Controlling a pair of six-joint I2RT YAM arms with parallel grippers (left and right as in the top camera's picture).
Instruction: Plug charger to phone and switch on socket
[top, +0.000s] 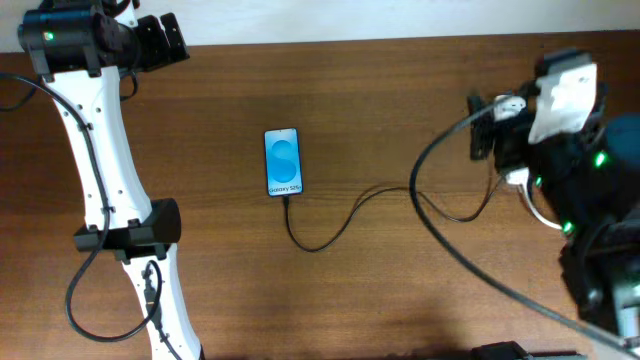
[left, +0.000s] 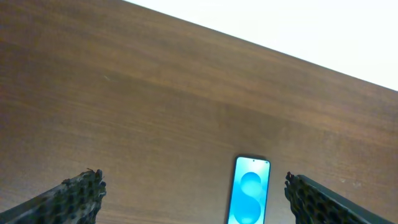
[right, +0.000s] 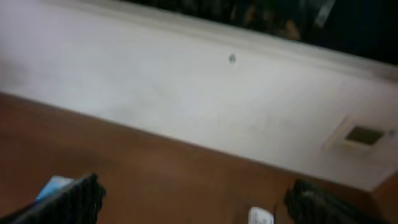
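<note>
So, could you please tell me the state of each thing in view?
Phone: screen lit, lying flat.
Charger cable: end at phone's bottom edge, looks plugged in.
Power strip: mostly hidden; switch unclear.
Left tool: open, empty.
Right tool: open, empty.

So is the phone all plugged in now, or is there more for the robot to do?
Looks done: the charger reaches the bottom edge of the phone, so it seems plugged in. In hand: nothing, since the left gripper and the right gripper are both open and empty. Left to do: switching on the socket, which is mostly hidden under the right arm, so its switch cannot be seen.
</note>
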